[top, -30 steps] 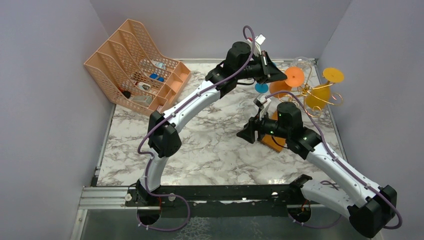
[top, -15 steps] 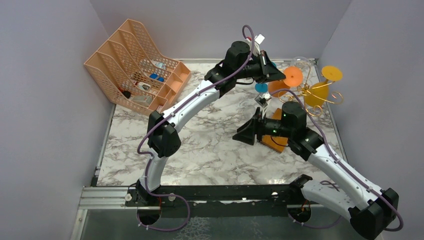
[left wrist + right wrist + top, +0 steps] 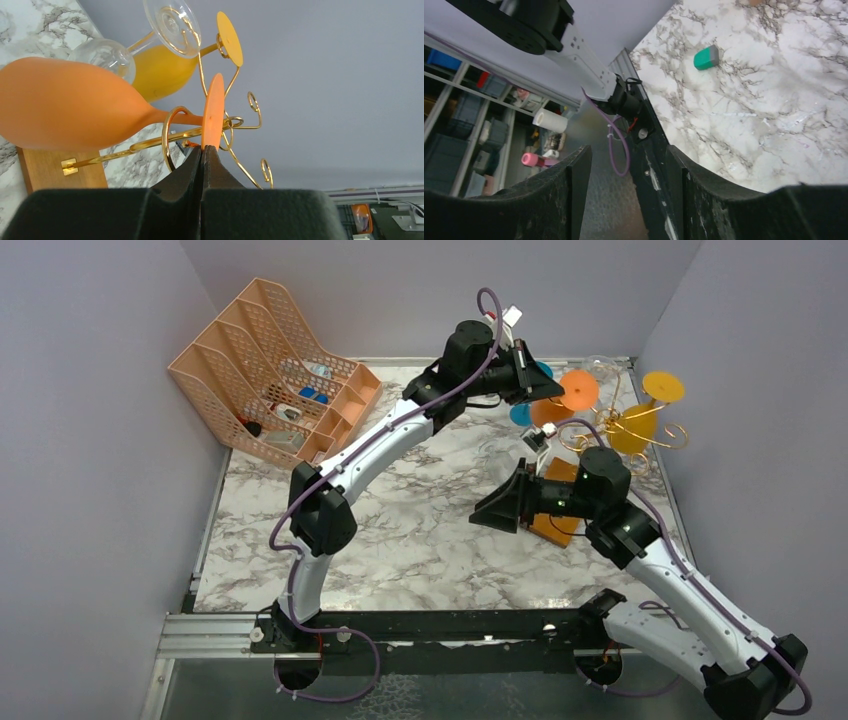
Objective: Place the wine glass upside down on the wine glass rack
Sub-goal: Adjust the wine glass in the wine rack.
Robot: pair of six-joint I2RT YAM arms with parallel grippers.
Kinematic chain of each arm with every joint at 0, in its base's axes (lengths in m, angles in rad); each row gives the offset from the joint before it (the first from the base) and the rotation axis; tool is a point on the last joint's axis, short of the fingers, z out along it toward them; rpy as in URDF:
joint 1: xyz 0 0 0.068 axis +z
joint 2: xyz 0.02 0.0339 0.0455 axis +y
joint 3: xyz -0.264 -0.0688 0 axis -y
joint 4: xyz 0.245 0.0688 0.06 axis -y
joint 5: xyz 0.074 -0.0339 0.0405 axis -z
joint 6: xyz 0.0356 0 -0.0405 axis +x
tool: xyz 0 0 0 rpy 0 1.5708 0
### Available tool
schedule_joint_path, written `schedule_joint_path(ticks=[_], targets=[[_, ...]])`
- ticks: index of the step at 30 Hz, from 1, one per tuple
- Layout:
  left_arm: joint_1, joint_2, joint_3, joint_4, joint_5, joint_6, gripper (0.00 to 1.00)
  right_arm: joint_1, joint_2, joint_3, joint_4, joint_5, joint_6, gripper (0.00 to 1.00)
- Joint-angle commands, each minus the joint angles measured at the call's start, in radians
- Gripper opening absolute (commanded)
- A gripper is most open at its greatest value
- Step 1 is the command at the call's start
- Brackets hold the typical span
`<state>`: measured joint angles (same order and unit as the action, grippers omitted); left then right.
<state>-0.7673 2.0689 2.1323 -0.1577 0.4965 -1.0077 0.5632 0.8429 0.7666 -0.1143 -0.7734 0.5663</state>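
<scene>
Wine glass (image 3: 65, 102), matte orange, plump bowl (thin disc foot)

The marble table (image 3: 400, 530) bears a peach organiser (image 3: 270, 370), a green block (image 3: 706, 57) and the wine glass rack (image 3: 150, 145).

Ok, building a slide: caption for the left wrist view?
Shut left gripper pinches the foot of an opaque orange wine glass at the gold wire rack.

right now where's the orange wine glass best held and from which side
Pinch the orange wine glass by its flat foot's edge, from the foot end, as the left pincer does. The foot is thin; the bowl is wide and rounded, and the stem is at the rack's loop.
</scene>
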Motion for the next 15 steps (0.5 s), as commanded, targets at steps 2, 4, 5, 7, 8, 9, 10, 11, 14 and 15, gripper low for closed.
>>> schedule_joint_path(ticks=[2,4,5,7,8,9,10,11,14,15], targets=[[0.005,-0.055,-0.011,0.044,-0.042,0.034,0.0,0.003,-0.06,0.044,0.135,-0.006,0.254,0.6],[0.009,-0.055,-0.012,0.043,-0.043,0.038,0.0,0.003,-0.077,0.049,0.151,0.0,0.321,0.6],[0.01,-0.056,-0.012,0.041,-0.044,0.039,0.0,0.003,-0.085,0.052,0.153,0.01,0.345,0.6],[0.012,-0.056,-0.013,0.036,-0.047,0.044,0.0,0.003,-0.106,0.051,0.159,0.041,0.392,0.6],[0.013,-0.056,-0.015,0.034,-0.048,0.047,0.0,0.003,-0.115,0.049,0.173,0.049,0.406,0.6],[0.015,-0.058,-0.016,0.033,-0.05,0.051,0.0,0.003,-0.122,0.048,0.188,0.05,0.412,0.6],[0.017,-0.059,-0.018,0.029,-0.055,0.054,0.0,0.003,-0.126,0.051,0.189,0.053,0.412,0.6],[0.018,-0.061,-0.02,0.027,-0.058,0.058,0.0,0.003,-0.128,0.059,0.18,0.056,0.405,0.6],[0.024,-0.061,-0.022,0.026,-0.058,0.061,0.0,0.003,-0.127,0.079,0.154,0.038,0.373,0.6],[0.025,-0.061,-0.022,0.027,-0.055,0.061,0.0,0.003,-0.128,0.083,0.149,0.035,0.374,0.6]])
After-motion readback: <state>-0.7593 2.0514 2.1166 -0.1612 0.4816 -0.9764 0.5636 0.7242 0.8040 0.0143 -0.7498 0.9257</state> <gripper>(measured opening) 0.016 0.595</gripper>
